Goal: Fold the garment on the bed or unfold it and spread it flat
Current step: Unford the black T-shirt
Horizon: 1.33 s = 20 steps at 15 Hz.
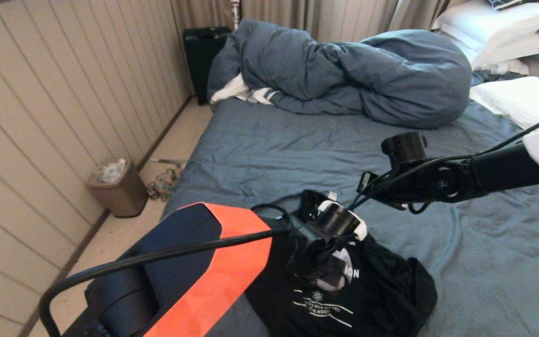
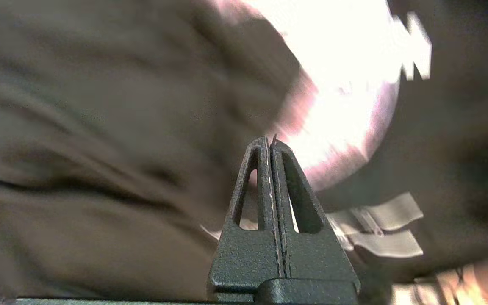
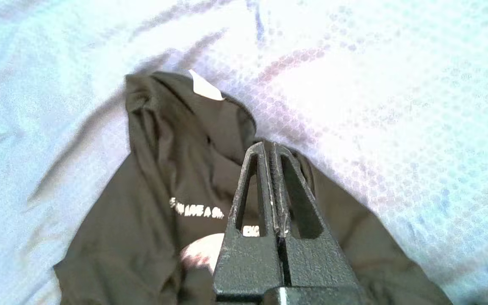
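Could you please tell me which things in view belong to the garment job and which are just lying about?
Part of the job:
- garment, crumpled on the bed
- left gripper, shut, over the garment
- right gripper, shut, above it

Just lying about:
- duvet, bunched
- pillows
- waste bin on the floor
- dark suitcase by the wall

My left arm [image 1: 194, 271] reaches forward from the lower left, its orange-and-black forearm filling the near corner, a black cable looped along it. My left gripper [image 2: 271, 142] points down at the end of that arm, its two fingers pressed flat together. My right arm [image 1: 484, 175] comes in from the right edge, stretched nearly level toward the middle, wrist bent down. My right gripper [image 3: 269, 148] also has its fingers closed tight, tip to tip, with nothing between them.
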Motion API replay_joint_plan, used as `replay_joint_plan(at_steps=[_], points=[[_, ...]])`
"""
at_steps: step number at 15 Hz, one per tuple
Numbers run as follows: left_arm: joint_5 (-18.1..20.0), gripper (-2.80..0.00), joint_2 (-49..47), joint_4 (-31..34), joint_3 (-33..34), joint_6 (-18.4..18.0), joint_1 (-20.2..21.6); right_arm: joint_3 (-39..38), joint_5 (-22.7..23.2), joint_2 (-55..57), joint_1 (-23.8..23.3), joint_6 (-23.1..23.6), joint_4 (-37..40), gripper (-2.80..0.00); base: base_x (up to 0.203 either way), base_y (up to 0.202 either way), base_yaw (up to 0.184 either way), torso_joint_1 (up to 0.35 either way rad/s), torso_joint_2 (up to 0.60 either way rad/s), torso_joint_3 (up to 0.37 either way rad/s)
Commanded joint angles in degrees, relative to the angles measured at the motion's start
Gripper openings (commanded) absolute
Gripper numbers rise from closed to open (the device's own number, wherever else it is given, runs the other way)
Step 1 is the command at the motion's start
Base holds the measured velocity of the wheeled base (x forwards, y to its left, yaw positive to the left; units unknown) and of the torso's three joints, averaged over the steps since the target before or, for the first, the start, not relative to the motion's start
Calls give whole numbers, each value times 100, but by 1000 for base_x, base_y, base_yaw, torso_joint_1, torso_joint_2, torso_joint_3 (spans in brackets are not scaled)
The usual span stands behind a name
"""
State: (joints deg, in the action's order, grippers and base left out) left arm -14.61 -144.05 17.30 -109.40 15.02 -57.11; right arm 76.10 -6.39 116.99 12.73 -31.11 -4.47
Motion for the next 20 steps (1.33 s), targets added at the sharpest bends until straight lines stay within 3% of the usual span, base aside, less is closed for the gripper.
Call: replay_joint_plan(at_steps=[1,6,10,13,16,20], points=[[-61,-280,-178,-24,-38,-7,105,0,13,-251,-163,-18,-1,-280,0,0,0,0,0,0],[-72,-280,-336,-53,-97,-16,148,-23,137,-396,-531,-18,8,-280,0,0,0,0,0,0],[-178,-280,-449,-341,-125,-125,253,-86,208,-457,-544,-18,8,-280,0,0,0,0,0,0],[-728,-280,-495,-952,-134,-387,726,-157,208,-501,-500,-18,-1,-280,0,0,0,0,0,0],[-815,-280,-505,-1346,-146,-505,1383,-218,208,-623,-491,-18,-1,-280,0,0,0,0,0,0],[-848,-280,-493,-1396,-143,-533,2303,-253,208,-686,-482,-18,-1,-280,0,0,0,0,0,0]])
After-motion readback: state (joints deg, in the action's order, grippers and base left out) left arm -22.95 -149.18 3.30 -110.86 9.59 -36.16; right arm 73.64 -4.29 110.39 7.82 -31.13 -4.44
